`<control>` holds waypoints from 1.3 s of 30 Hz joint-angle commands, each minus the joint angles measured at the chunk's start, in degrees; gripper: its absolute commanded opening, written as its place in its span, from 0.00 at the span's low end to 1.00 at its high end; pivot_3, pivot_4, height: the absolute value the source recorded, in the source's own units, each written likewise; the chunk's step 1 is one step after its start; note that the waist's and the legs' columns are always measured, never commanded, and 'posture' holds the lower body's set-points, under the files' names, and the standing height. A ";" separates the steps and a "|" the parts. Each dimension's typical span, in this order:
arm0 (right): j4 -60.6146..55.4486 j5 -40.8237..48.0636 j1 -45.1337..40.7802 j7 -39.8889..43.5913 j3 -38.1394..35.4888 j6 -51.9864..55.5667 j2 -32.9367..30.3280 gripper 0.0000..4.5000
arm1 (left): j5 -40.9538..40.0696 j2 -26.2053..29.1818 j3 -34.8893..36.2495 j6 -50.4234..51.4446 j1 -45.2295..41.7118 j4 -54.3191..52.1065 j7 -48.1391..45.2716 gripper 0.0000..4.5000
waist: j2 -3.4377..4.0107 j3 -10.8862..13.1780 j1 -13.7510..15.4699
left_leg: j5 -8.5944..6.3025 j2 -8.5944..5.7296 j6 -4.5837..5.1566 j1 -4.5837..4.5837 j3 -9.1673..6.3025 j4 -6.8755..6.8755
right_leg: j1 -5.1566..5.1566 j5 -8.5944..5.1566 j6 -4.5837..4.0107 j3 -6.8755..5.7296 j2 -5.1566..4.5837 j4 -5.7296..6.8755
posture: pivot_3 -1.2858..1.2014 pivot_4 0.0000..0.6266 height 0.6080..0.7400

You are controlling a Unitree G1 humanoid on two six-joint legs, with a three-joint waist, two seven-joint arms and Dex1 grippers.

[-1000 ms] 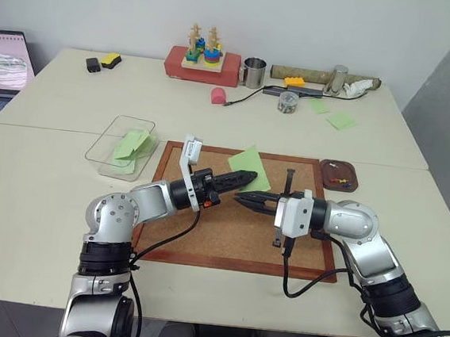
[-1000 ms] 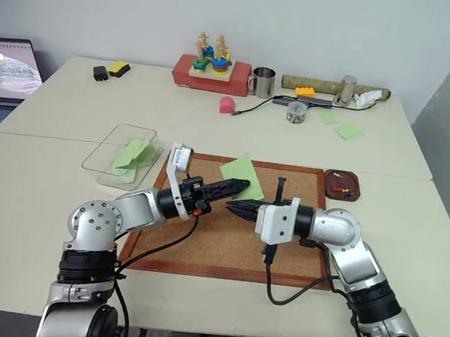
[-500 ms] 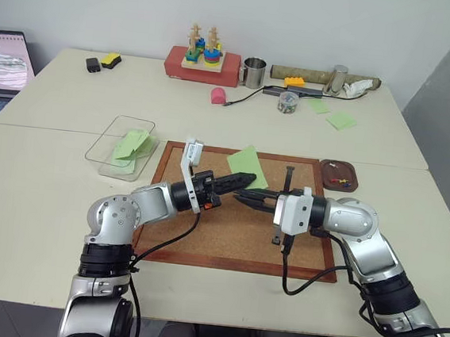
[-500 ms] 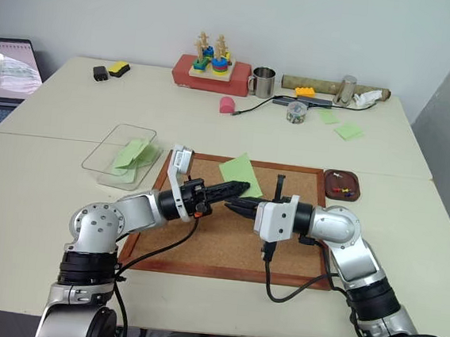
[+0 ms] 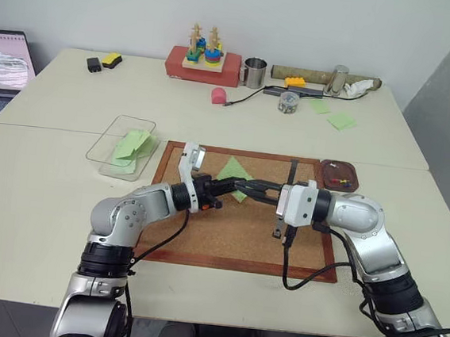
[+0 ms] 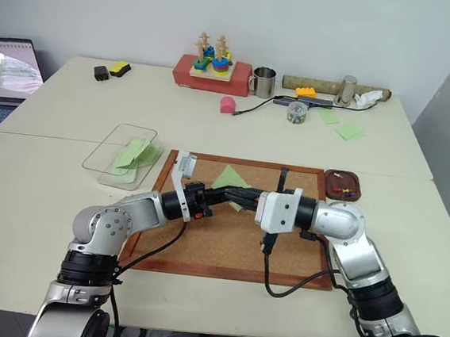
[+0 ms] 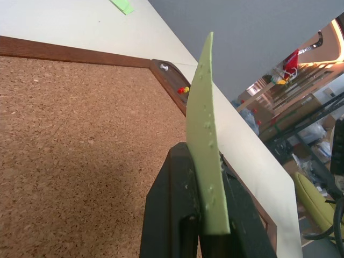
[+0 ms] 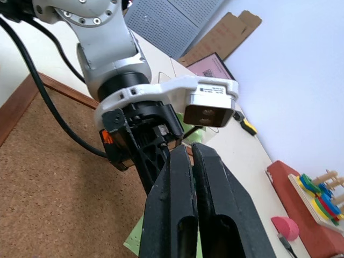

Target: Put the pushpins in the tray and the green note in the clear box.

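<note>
My left gripper [image 7: 207, 215] pinches the green note [image 5: 233, 172] at frame centre; right gripper [image 8: 194, 177] shut, empty. I'd lift gently, then swing toward the clear box [image 5: 107, 146], upper left.

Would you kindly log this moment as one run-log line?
left gripper: shut on green note | right gripper: shut, beside it | over cork board | pushpins: in tray
</note>
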 commanded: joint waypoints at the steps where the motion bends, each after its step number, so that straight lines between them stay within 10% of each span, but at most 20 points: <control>1: -1.42 5.19 -1.11 -5.66 -6.27 9.43 1.90 0.00 | -0.22 -0.21 0.36 -0.72 -1.07 -1.67 -0.63 0.02 | 0.00 0.00 0.01 | 0.00 0.00 0.00 0.00 0.00 0.00 | 0.00 0.00 0.00 0.00 0.00 0.00 | 0.52 0.24 1.00; 15: 16.73 9.28 -7.22 -27.67 -25.52 33.42 3.88 0.00 | 17.92 5.85 -12.91 -22.84 -3.23 -14.85 -7.95 0.02 | 0.01 0.00 0.05 | 0.00 -0.02 0.01 -0.04 0.12 -0.06 | -0.03 0.01 -0.01 0.12 -0.02 -0.08 | 0.52 0.24 1.00; 34: 31.77 13.50 -11.06 -34.26 -30.85 40.60 5.03 0.00 | 24.14 3.28 -15.92 -28.88 -2.86 -13.83 -8.56 0.02 | 0.03 0.02 -0.15 | -0.02 -0.01 0.05 -0.08 0.17 -0.05 | -0.08 0.00 -0.01 0.18 0.05 -0.05 | 0.52 0.24 1.00; 39: 32.87 13.86 -11.33 -34.46 -30.89 40.32 4.95 0.20 | 24.06 3.40 -15.84 -28.64 -3.19 -13.77 -8.65 0.00 | 0.03 0.02 -0.16 | -0.02 0.00 0.05 -0.08 0.17 -0.06 | -0.09 0.00 -0.01 0.18 0.05 -0.05 | 0.52 0.24 1.00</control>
